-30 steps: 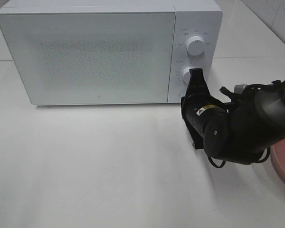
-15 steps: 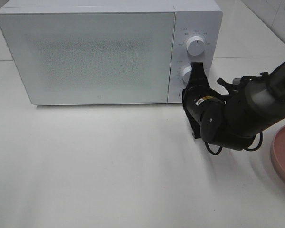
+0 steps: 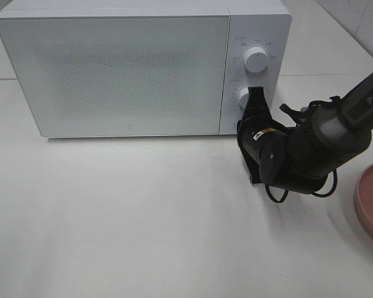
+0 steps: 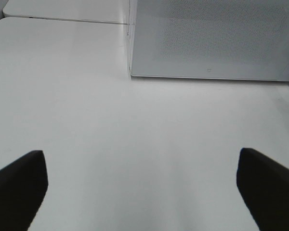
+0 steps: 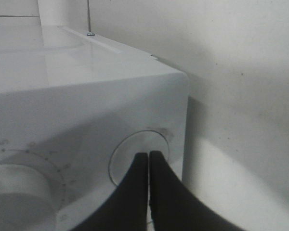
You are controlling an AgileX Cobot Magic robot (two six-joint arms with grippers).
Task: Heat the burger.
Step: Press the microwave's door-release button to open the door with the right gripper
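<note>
Right claw (image 5: 148, 155) clenched, tips together against round button (image 5: 127, 161) of microwave (image 3: 112, 68), apparently to press it; left claw (image 4: 140, 161) released, idle over bench (image 3: 143, 217).

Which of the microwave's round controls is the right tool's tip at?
The flat round button, not the raised dials; the shut right tool points at it.

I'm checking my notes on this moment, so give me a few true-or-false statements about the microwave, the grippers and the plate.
The microwave door is closed. True.
The right gripper is open. False: it is shut, tips at the round button.
The left gripper holds the burger. False: it is open above the table, holding nothing.
A pink plate shows at the high view's right edge. True.
</note>
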